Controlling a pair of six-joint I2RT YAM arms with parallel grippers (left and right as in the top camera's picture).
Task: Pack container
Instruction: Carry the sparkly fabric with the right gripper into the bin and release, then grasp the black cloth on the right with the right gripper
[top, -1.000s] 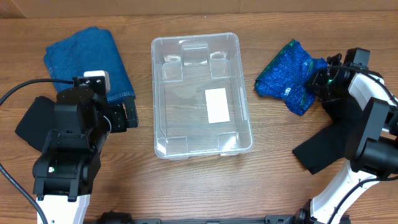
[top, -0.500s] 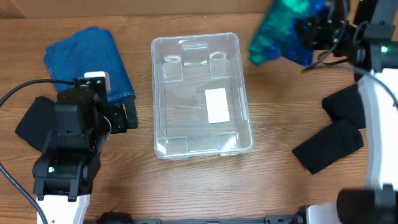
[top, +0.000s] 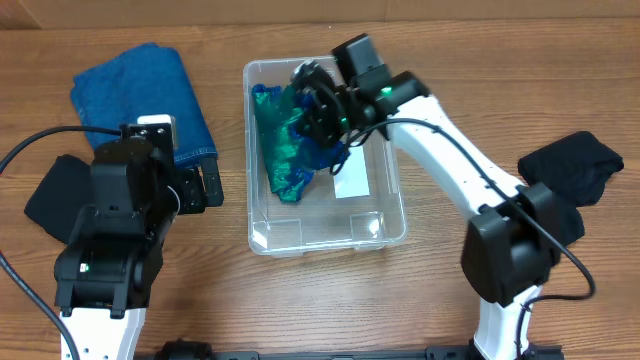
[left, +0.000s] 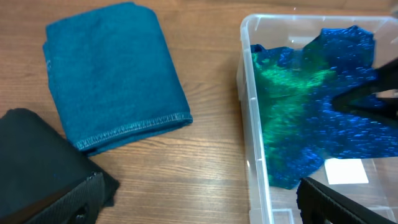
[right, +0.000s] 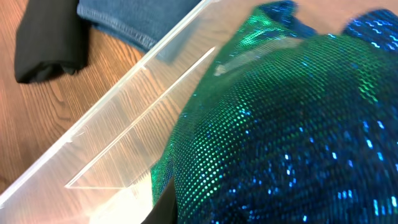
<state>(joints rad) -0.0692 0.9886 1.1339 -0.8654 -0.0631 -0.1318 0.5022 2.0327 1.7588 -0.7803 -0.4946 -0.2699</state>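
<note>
The clear container stands mid-table, its white label partly covered. My right gripper is shut on a sparkly blue-green cloth and holds it inside the container's far left part. The cloth hangs down toward the bottom. It fills the right wrist view, where the container wall shows at left. In the left wrist view the cloth lies in the container. My left gripper is open and empty just left of the container, over bare wood.
A folded blue towel lies at the back left, also in the left wrist view. A black cloth lies under the left arm. Two black cloths lie at the right.
My right arm has swung left from the table's right side, carrying the sparkly cloth over the rim and down into the container. The left arm has not moved.
</note>
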